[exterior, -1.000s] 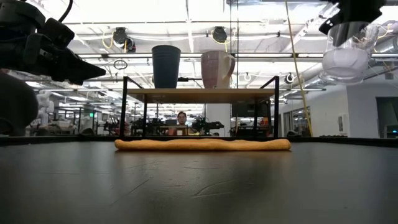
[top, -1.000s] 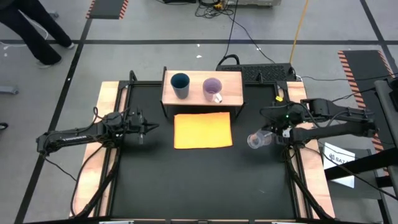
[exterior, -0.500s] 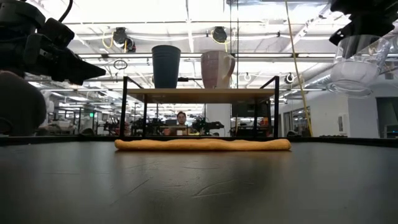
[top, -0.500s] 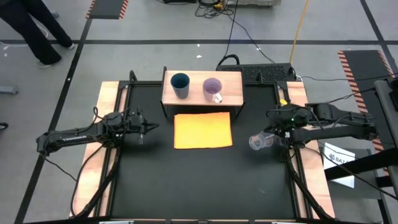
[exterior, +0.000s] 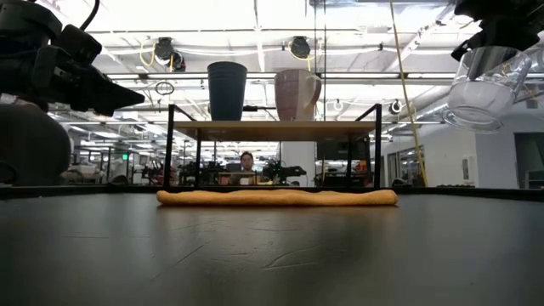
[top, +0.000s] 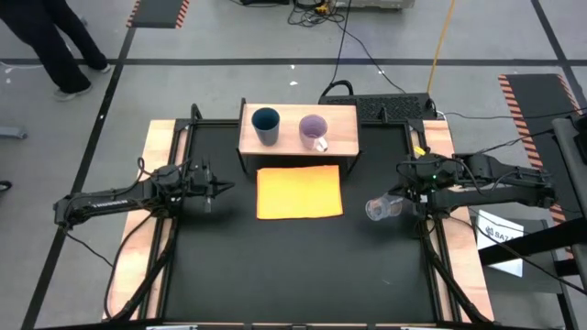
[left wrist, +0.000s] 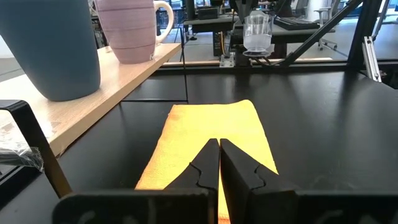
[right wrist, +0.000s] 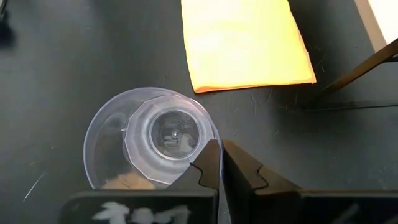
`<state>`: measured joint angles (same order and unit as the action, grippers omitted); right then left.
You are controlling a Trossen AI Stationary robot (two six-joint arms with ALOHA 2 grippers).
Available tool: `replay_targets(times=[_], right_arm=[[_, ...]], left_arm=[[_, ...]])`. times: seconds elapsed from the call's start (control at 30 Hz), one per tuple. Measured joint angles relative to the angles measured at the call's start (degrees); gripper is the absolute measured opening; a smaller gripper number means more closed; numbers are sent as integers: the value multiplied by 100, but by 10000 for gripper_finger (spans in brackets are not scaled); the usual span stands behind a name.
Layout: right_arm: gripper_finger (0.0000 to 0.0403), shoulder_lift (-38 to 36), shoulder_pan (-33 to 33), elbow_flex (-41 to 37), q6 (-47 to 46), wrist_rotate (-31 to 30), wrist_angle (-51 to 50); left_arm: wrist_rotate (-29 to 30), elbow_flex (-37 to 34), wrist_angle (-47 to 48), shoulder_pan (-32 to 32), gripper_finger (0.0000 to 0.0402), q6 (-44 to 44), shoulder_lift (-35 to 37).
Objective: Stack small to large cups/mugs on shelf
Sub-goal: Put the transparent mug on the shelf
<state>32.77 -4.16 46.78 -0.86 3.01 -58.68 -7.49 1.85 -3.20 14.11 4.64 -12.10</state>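
Note:
A dark blue tumbler [top: 266,125] and a lilac mug [top: 314,131] stand upright on the light wooden shelf [top: 341,117] at the table's far side. My right gripper [top: 401,203] is shut on the clear cup [top: 382,208], holding it in the air right of the orange sheet [top: 299,192]. In the low view the cup [exterior: 483,85] hangs tilted at the upper right. My left gripper [top: 217,188] is shut and empty, hovering left of the orange sheet; its closed fingers [left wrist: 211,163] point toward the sheet. My right gripper holds the clear cup by its rim wall [right wrist: 210,135], one finger inside the cup and one outside. The fingers [right wrist: 239,165] come from above, pointing down. The cup hangs below them, mouth up and tilted, lifted clear of the table.
The shelf stands on dark side supports [exterior: 170,153] with open space beneath. The orange sheet lies flat in front of it. Black table surface [top: 293,266] stretches toward the near edge. A person [top: 55,46] stands on the floor beyond the far left corner.
My right gripper has moved a little toward the table's right edge and slightly down with the clear cup. The cup has tipped from nearly upright to tilted and stays clear of the table.

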Motion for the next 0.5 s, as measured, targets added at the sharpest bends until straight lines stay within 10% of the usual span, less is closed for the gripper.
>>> replay_targets(times=[0.5], right_arm=[[0,216,-9,0,633,-9,872]], left_arm=[[0,0,-2,-1,17,47,0]])
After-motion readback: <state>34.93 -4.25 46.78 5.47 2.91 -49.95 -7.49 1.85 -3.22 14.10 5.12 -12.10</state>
